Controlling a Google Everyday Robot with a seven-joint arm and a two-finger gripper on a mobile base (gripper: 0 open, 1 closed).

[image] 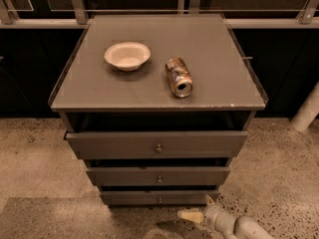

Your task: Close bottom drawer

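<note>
My end effector (196, 213), a pale cream tip on a light grey arm, hangs low over the speckled stone floor (284, 183), just in front of the right end of the bottom drawer (149, 198) and a little below it; it touches nothing that I can see, and it is fully open. I judge that I hold it this low because the narrow grey-brown wooden drawer sits lowest of the three, close to the floor, its short front and small round knob (160, 199) facing me; a dark gap above the front suggests it stands slightly out and is not yet shut.

Above it the mid-width grey-brown drawer (158, 176) and the widest, tall-fronted drawer (157, 144) stand out further, each overhanging the one below; so room above the bottom front is tight, and I think a push has to come level, from the floor side, not from above. To my right the floor lies open as far as a white post (306, 111).

On the grey flat-topped bench (219, 54) a shallow white bowl (127, 55) sits upright, and near it a brown metal can (179, 76) lies on its side, its open end pointing at the front edge; a hard shove could, I judge, set it rolling.
</note>
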